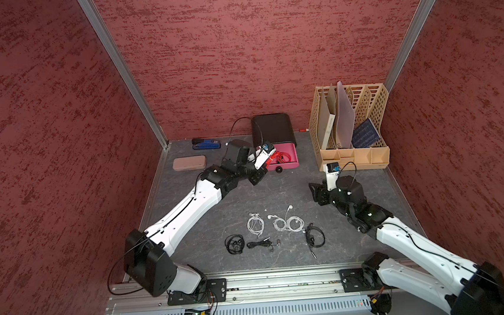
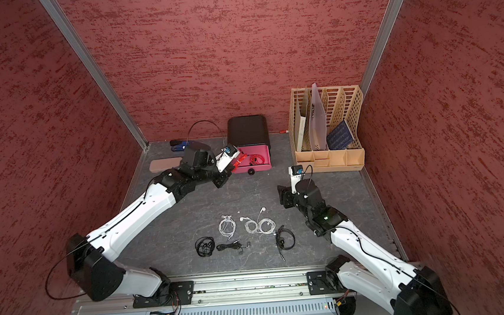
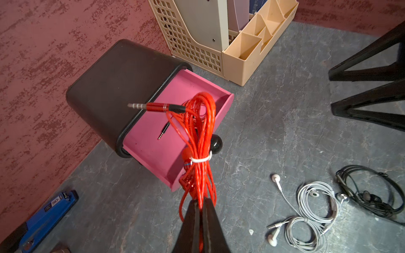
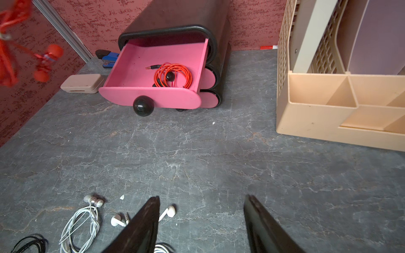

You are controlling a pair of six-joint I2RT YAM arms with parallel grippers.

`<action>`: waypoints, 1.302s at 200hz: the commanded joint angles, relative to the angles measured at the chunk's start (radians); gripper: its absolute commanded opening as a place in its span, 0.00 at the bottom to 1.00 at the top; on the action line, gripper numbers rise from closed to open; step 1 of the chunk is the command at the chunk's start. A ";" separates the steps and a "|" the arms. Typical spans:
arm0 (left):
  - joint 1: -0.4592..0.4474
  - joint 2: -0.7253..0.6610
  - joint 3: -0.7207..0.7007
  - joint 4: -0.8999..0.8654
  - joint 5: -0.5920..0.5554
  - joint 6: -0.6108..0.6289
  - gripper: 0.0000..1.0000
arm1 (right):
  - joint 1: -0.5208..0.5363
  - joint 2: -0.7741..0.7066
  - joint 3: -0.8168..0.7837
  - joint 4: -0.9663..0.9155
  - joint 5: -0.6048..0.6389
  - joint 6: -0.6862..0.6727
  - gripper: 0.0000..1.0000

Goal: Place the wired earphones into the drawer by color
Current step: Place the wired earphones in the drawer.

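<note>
One red earphone bundle (image 3: 200, 140) is pinched by the left fingers (image 3: 192, 219) near the open pink drawer (image 3: 144, 149), presumably to be dropped beside the red pair (image 4: 173, 75) already inside, while the right fingers (image 4: 142, 225) are held wide, empty.

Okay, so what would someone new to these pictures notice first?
The bright red earphones dangling from the shut left gripper close to the open pink drawer, where a second red bundle already lies. After that, the white earphones and black earphones lying coiled towards the front of the grey table.
</note>
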 commanded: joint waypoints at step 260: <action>0.023 0.504 0.497 -0.188 -0.146 0.246 0.02 | -0.004 -0.038 -0.014 0.003 0.055 -0.017 0.65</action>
